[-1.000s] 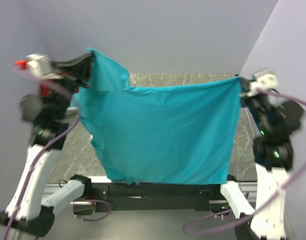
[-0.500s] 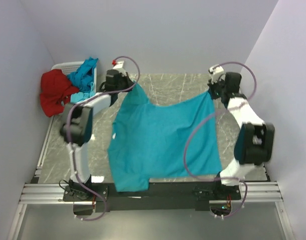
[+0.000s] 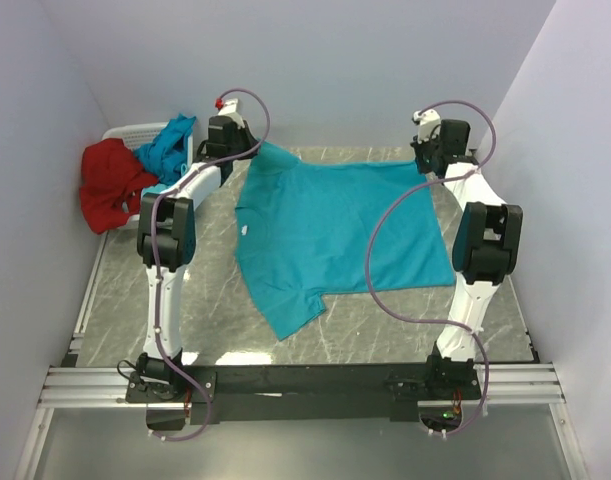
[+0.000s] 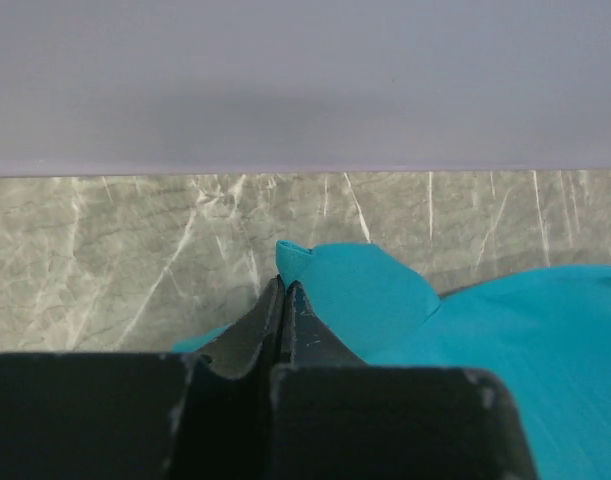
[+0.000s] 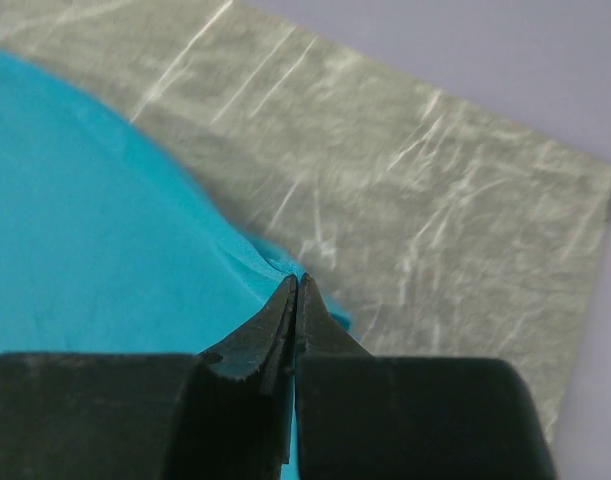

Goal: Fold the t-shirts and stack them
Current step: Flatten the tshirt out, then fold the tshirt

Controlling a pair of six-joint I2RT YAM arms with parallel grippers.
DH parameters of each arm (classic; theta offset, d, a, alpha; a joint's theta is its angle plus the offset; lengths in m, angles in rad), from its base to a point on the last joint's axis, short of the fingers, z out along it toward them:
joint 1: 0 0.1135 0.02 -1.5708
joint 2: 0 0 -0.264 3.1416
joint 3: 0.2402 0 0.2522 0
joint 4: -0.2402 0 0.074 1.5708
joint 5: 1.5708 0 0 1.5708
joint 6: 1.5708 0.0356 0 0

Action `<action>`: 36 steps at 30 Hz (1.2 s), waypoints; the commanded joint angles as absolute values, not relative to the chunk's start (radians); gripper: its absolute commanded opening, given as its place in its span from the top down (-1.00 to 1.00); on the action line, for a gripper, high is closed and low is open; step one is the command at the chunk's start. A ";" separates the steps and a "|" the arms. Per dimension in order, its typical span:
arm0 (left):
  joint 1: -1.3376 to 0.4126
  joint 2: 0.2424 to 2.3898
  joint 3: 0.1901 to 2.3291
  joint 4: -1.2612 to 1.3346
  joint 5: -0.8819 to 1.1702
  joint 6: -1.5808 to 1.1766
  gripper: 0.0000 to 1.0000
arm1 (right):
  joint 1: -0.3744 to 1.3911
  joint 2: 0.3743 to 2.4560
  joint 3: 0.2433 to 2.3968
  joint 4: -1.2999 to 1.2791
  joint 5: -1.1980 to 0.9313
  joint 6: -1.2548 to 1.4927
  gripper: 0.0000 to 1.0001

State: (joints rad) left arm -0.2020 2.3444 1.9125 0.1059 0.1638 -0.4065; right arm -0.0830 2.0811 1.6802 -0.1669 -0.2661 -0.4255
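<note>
A turquoise t-shirt (image 3: pixel 335 235) lies spread flat on the marble table, with one sleeve pointing toward the near edge. My left gripper (image 3: pixel 251 152) is shut on the shirt's far left corner, and a small fold of cloth (image 4: pixel 330 285) pokes out past the closed jaws of the left gripper (image 4: pixel 283 287). At the far right corner my right gripper (image 3: pixel 423 163) is shut on the hem (image 5: pixel 270 262), which puckers at the closed tips of the right gripper (image 5: pixel 297 281). A red t-shirt (image 3: pixel 109 190) and another turquoise one (image 3: pixel 169 148) hang over the basket.
A white plastic basket (image 3: pixel 131 133) stands at the back left corner against the walls. Both arms reach out to the table's far edge, close to the back wall. Bare marble table (image 3: pixel 385 320) shows between the shirt and the arm bases.
The shirt hung stretched in the air between both raised grippers a second ago. Both arms have swung forward and down, and the shirt now lies flat on the table.
</note>
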 commanded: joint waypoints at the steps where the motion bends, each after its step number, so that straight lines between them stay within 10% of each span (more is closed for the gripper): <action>1: -0.195 2.330 1.930 0.129 0.198 -0.400 0.99 | -0.084 2.089 1.758 -0.158 -0.235 -0.413 1.00; 36: -0.176 1.990 1.543 0.247 0.370 -0.388 0.99 | -0.121 2.115 1.724 -0.060 -0.221 -0.456 1.00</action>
